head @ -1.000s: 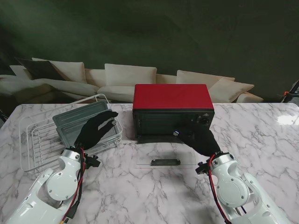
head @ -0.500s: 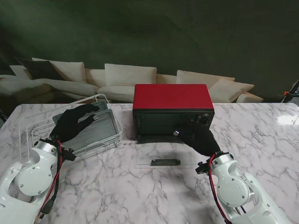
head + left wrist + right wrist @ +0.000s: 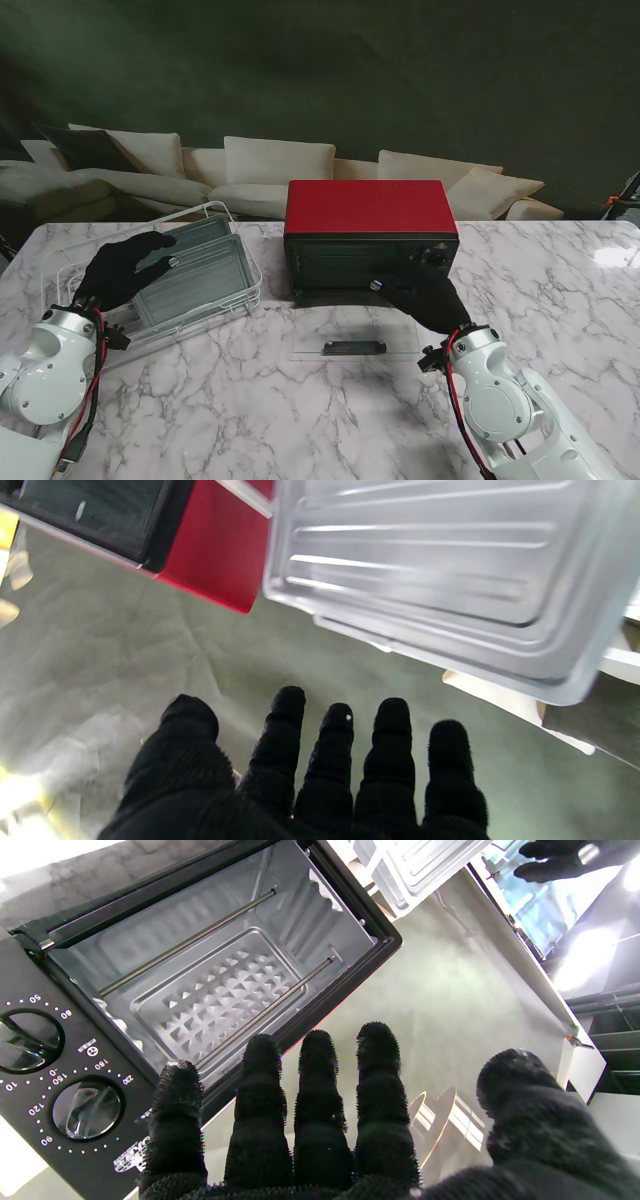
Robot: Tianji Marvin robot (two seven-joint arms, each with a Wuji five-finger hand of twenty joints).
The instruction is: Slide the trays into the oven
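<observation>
Left hand (image 3: 122,268) swung farther left over the white wire rack (image 3: 70,275), fingers spread, empty, grey metal tray (image 3: 195,280) beside it, right hand (image 3: 425,297) open before the red oven (image 3: 370,212)

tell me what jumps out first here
The red oven sits mid-table at the far side, its glass door folded down flat toward me. To its left a metal tray lies in a white wire rack, with the black-gloved left hand over the rack's left part.

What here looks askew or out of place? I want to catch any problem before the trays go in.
Nothing looks spilled or damaged. The metal tray lies tilted in the white wire rack beside the red oven, not flat. The oven's glass door lies open on the table. Both the left hand and right hand are empty.
</observation>
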